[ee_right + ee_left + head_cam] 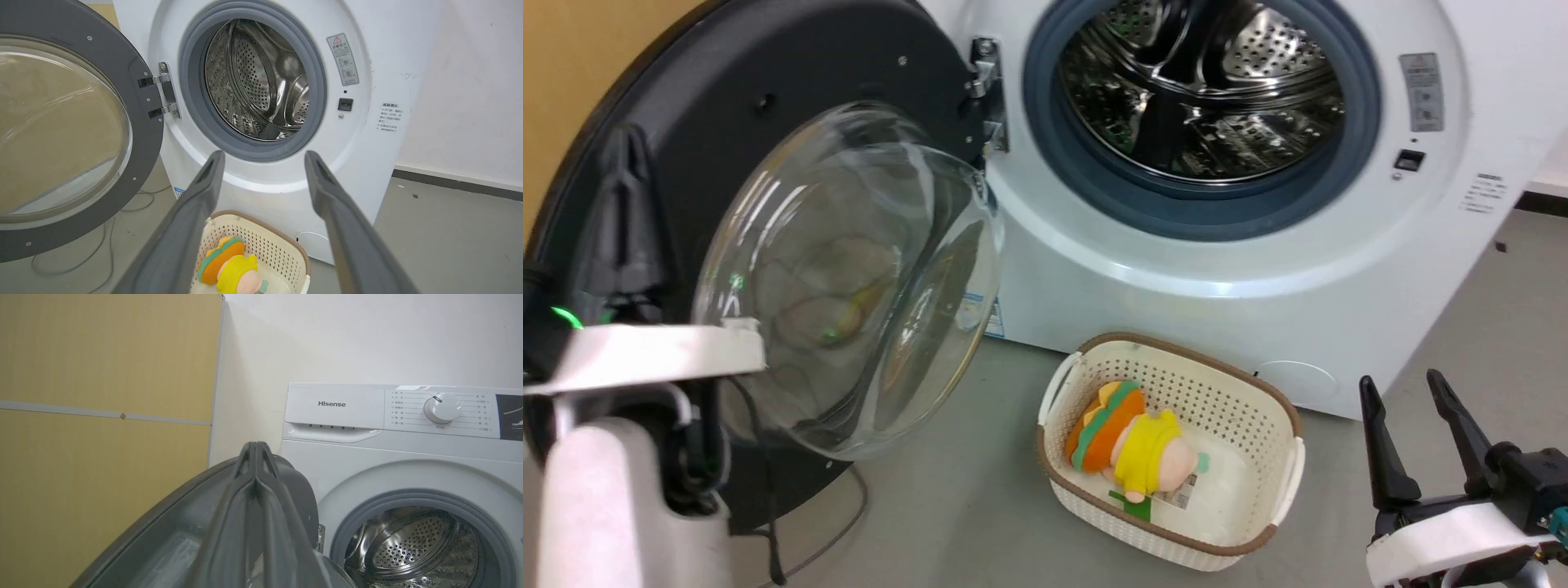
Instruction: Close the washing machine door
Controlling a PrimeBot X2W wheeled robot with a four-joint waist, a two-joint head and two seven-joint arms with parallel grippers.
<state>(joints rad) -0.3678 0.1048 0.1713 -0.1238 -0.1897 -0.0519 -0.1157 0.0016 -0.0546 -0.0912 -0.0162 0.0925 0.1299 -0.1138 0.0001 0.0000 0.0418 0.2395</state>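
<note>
the door (768, 106) stood wide open, the left gripper (255, 449) pressed together at its left rim, the right gripper (1398, 380) spread. a steady swing right toward the machine (1111, 269), until latched, looked best.

Cream basket (1225, 400) on grey floor (964, 490); plush toy (1131, 437) inside.

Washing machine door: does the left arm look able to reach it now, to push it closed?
Probably yes. The left tool, fingers together, sits right at the free rim of the washing machine door, and nothing seems to stand between them.
</note>
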